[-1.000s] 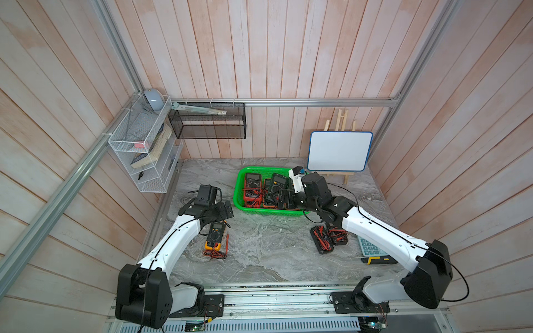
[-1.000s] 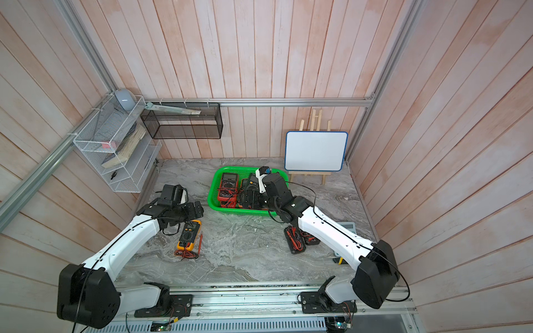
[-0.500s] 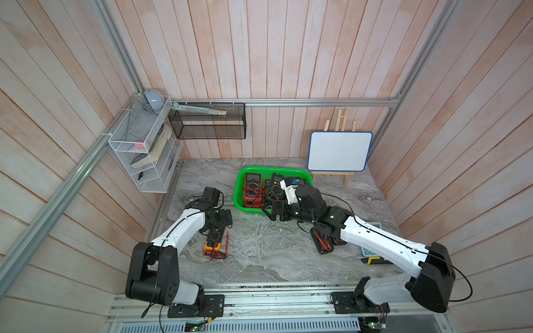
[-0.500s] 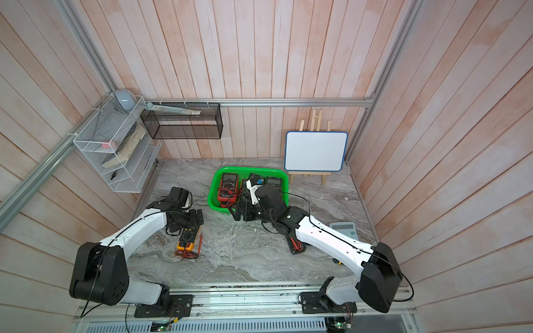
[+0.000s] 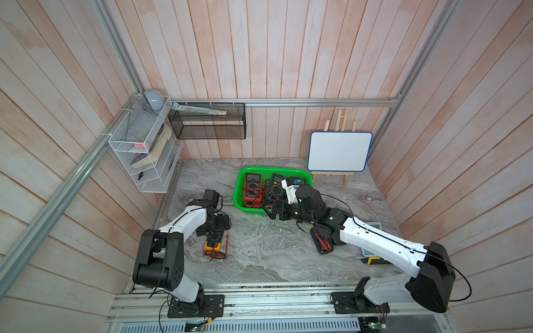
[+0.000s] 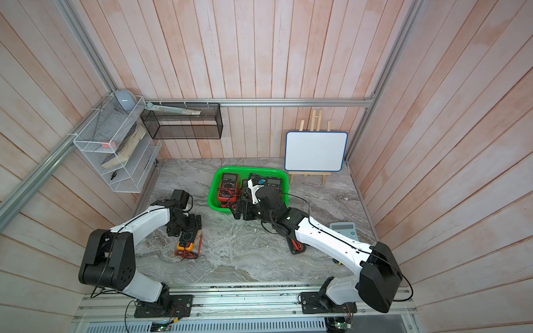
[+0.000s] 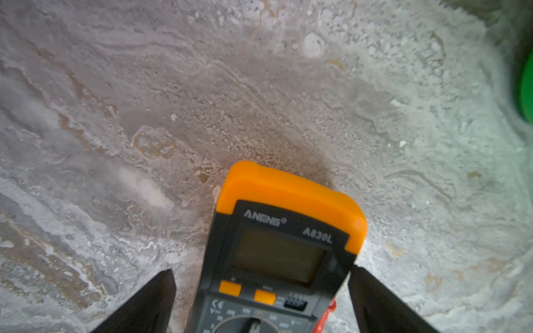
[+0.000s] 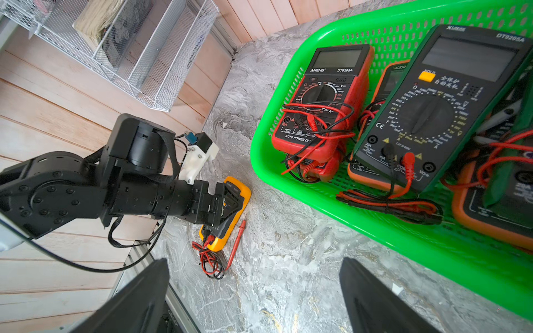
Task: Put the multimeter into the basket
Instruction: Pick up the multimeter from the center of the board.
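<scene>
Left claw (image 7: 261, 276) astride one multimeter (image 7: 288, 187), one basket (image 5: 277, 169)

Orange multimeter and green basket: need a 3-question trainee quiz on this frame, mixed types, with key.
1. True or false: the orange meter lies on the table, outside the basket.
2. The left pincer is: A) shut on a probe lead; B) open, with one jaw on each side of the orange meter; C) over the basket.
3. Fill in: the meter at the basket end nearest the orange meter is coloured ___.

Key: 1 true; 2 B; 3 red, the red meter.
</scene>
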Action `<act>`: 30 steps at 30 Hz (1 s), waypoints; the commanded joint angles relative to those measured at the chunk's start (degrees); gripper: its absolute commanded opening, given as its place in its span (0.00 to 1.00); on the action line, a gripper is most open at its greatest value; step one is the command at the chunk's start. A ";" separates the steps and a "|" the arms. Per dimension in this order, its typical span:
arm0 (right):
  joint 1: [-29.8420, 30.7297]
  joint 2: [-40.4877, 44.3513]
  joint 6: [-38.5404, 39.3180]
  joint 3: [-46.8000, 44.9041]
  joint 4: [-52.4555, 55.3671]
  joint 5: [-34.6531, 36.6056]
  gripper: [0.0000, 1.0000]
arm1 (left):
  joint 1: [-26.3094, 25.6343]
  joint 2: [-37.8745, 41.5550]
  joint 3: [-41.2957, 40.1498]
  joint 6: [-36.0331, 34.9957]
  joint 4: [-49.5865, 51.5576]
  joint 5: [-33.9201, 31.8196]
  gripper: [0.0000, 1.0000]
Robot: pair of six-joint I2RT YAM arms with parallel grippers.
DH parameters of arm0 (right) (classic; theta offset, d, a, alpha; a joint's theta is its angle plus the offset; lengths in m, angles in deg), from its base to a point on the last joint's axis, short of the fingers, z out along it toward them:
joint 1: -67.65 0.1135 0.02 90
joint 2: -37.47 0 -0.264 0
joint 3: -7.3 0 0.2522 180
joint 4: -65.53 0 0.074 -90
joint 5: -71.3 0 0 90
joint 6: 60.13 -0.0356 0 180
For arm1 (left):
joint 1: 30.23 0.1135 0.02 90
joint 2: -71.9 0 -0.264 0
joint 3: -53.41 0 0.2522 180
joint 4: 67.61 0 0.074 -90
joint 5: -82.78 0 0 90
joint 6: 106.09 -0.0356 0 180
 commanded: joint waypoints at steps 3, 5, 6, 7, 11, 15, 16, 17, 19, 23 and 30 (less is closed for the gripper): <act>0.30 -0.34 0.20 0.27 -1.04 1.69 0.98 | 0.23 -1.14 -0.45 -0.69 -2.16 1.26 1.00; 0.15 -0.36 0.29 0.32 -1.08 2.22 0.98 | 0.16 -1.69 -0.74 -0.44 -3.04 1.74 1.00; 0.16 -0.43 0.37 0.42 -1.12 2.20 0.98 | 0.20 -1.93 -0.83 -0.37 -3.38 1.87 1.00; 0.17 -0.42 0.42 0.66 -0.93 2.22 0.98 | 0.23 -2.28 -0.99 -0.36 -3.69 2.12 1.00; 0.15 -0.86 0.46 1.17 -0.69 1.46 0.98 | 0.16 -3.09 -1.78 -0.34 -4.85 2.84 1.00; 0.15 -1.48 0.21 1.15 -0.78 0.02 0.98 | 0.16 -2.78 -2.56 -0.32 -5.44 2.84 0.94; 0.19 -1.75 0.12 1.07 -1.07 -0.50 0.98 | 0.17 -2.63 -2.72 -0.39 -5.44 2.85 0.88; 0.15 -2.22 -0.10 0.99 -1.14 -0.99 0.98 | 0.22 -2.49 -2.84 -0.42 -5.49 2.91 0.82; 0.21 -2.89 -0.54 0.86 -1.26 -1.77 0.98 | 0.22 -2.25 -3.02 -0.49 -5.61 3.26 0.66; 0.16 -4.25 -0.94 0.88 -1.74 -2.27 0.98 | 0.19 -0.77 -2.58 -0.16 -4.94 4.15 0.31; -0.53 -6.96 -0.59 2.33 -1.60 -3.30 0.98 | 0.22 6.65 0.05 0.18 -0.97 5.42 0.00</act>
